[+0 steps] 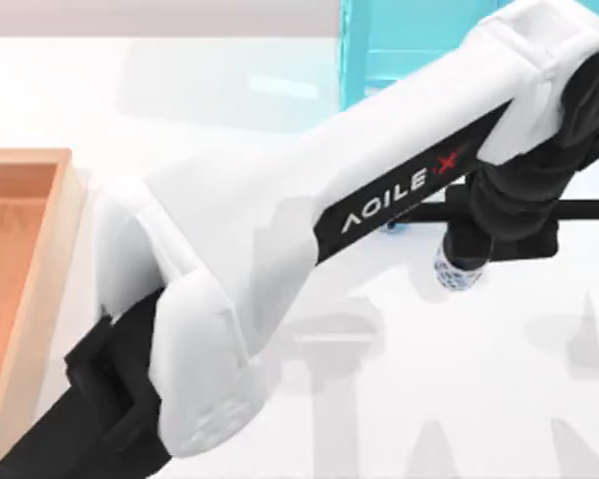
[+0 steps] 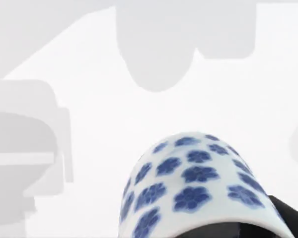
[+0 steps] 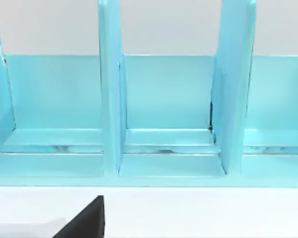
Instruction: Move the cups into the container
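Your left arm stretches across the white table from the lower left toward the right side in the top view, big white link with black wrist, and your left gripper sits at the right half, just below the turquoise shelf unit. The small white cup with blue floral pattern pokes out under that black wrist; in the left wrist view the same cup sits right up against the camera, with a dark finger against its side, so your left gripper is pinching it (cup looks lifted off the table, but I can't tell for sure). The large shallow wooden box with orange-brown floor and light wood walls lies at the far left edge, well apart from the cup. The right wrist view faces the shelf unit's turquoise compartments from close by; whether your right gripper's fingers are spread or pressed together, cannot tell.
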Tool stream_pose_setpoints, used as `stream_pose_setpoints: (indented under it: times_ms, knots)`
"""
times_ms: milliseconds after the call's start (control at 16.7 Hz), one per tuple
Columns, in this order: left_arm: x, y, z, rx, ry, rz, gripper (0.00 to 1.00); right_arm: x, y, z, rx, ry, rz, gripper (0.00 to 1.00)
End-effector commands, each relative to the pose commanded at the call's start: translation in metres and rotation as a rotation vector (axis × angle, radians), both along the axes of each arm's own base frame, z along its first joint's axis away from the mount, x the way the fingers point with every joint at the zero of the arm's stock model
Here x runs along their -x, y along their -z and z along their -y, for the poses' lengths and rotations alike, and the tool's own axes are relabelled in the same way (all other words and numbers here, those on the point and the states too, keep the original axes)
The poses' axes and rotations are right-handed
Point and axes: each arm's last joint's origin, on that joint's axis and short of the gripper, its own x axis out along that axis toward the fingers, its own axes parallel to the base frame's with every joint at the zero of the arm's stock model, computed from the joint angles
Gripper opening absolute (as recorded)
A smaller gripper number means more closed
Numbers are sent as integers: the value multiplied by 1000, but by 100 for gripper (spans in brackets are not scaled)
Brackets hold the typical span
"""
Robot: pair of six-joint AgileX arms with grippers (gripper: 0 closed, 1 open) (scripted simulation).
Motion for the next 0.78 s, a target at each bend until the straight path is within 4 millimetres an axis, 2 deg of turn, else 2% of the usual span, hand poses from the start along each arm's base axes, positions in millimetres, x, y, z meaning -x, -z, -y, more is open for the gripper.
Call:
stream_pose_setpoints:
  times_ms: [180, 360, 600, 780]
  knots:
    - [2, 2, -13, -28, 1, -18, 0, 0, 0, 0, 0, 0, 0, 100]
    - [10, 3, -34, -68, 3, -45, 0, 0, 0, 0, 0, 0, 0, 100]
    - [22, -10, -64, -50, 3, -32, 0, 0, 0, 0, 0, 0, 0, 100]
    - [25, -14, -75, -31, 2, -16, 0, 0, 0, 0, 0, 0, 0, 100]
